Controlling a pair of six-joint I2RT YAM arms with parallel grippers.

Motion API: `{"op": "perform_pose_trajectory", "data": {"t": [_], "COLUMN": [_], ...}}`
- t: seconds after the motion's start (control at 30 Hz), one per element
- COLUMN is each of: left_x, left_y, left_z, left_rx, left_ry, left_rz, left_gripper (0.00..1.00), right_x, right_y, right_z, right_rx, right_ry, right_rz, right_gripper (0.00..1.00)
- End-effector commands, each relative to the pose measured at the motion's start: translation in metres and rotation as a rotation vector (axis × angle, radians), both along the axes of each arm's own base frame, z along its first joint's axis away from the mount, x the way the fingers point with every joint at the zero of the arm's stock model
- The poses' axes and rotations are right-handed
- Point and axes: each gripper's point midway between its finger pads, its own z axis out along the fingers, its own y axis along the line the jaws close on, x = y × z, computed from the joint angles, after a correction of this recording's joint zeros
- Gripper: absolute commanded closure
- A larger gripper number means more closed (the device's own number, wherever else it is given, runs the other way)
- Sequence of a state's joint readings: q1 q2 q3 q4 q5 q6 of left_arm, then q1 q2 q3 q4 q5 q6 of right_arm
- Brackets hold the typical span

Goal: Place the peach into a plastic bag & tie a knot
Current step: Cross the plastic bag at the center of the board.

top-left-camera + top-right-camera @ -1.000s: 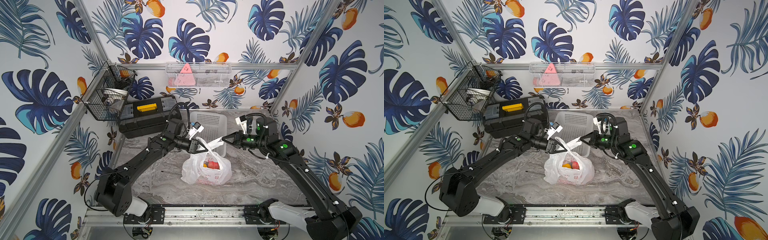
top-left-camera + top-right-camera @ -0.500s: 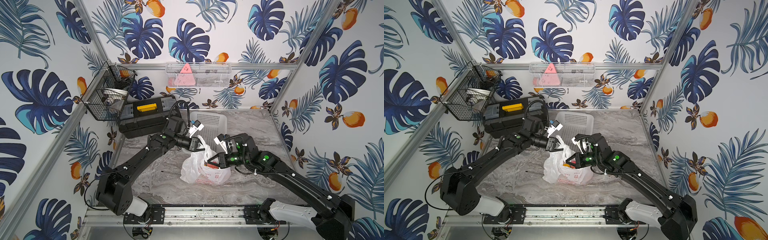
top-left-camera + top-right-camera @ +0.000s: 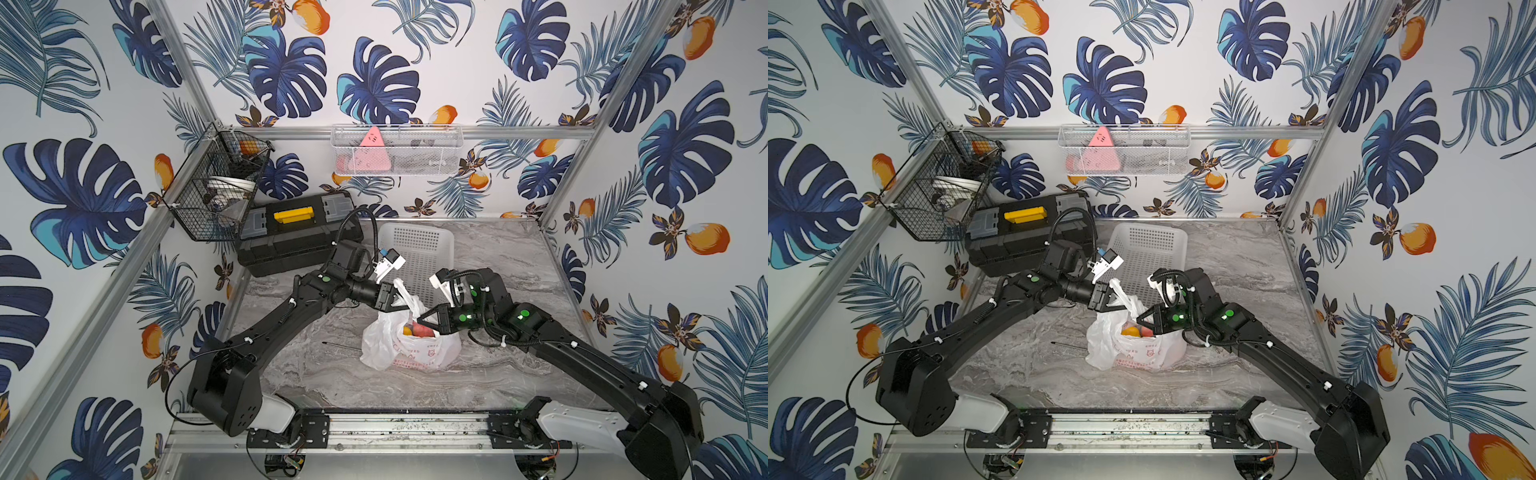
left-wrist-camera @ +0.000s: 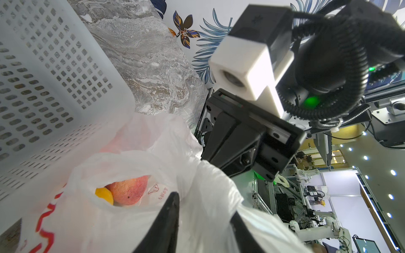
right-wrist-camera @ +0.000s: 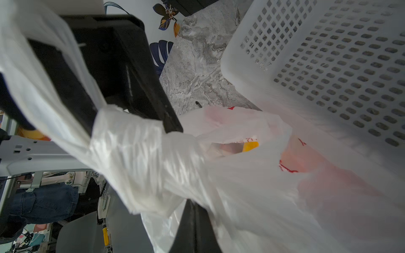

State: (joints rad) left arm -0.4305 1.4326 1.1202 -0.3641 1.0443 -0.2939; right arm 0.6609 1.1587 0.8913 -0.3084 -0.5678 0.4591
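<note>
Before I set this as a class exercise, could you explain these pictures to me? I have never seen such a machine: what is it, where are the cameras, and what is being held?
It is a robot with two black arms, each ending in a two-fingered hand. Two pictures look down from overhead, side by side. The other two come from a camera on each wrist. On the marble-look table sits a plastic bag with a peach inside. Behind it are a white basket and a black toolbox. The right hand is shut, pinching the bag's handle. The left hand has its fingers parted, with bag plastic lying between them.
</note>
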Motion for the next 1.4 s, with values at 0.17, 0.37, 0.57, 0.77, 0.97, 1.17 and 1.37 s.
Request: {"op": "perform_pose_trajectory", "data": {"t": [0.17, 0.37, 0.57, 0.77, 0.97, 1.17, 1.37], "left_x": [-0.012, -0.018, -0.014, -0.014, -0.008, 0.0, 0.003], "left_y": [0.005, 0.005, 0.011, 0.011, 0.001, -0.003, -0.006], "left_z": [-0.002, 0.002, -0.024, -0.022, 0.008, 0.002, 0.006], "left_rx": [0.006, -0.014, 0.101, 0.09, -0.013, -0.015, -0.041], "left_ry": [-0.055, -0.068, -0.055, -0.075, -0.089, -0.043, -0.033], "left_rz": [-0.041, -0.064, -0.037, -0.038, -0.034, -0.021, -0.024], "left_gripper": [0.52, 0.49, 0.52, 0.56, 0.52, 0.6, 0.67], "right_x": [0.005, 0.005, 0.011, 0.013, 0.012, 0.002, -0.001], "right_y": [0.007, 0.008, 0.007, 0.01, 0.01, 0.015, 0.018], "right_z": [0.009, 0.01, 0.008, 0.007, 0.004, 0.014, -0.005], "right_rx": [0.056, 0.062, 0.054, 0.055, 0.04, 0.049, 0.021], "right_ry": [-0.008, 0.002, 0.005, 0.014, 0.023, 0.015, 0.038], "right_rz": [0.031, 0.032, 0.013, 0.019, 0.031, 0.054, 0.054], "right_gripper": [1.0, 1.0, 1.0, 1.0, 1.0, 1.0, 1.0]}}
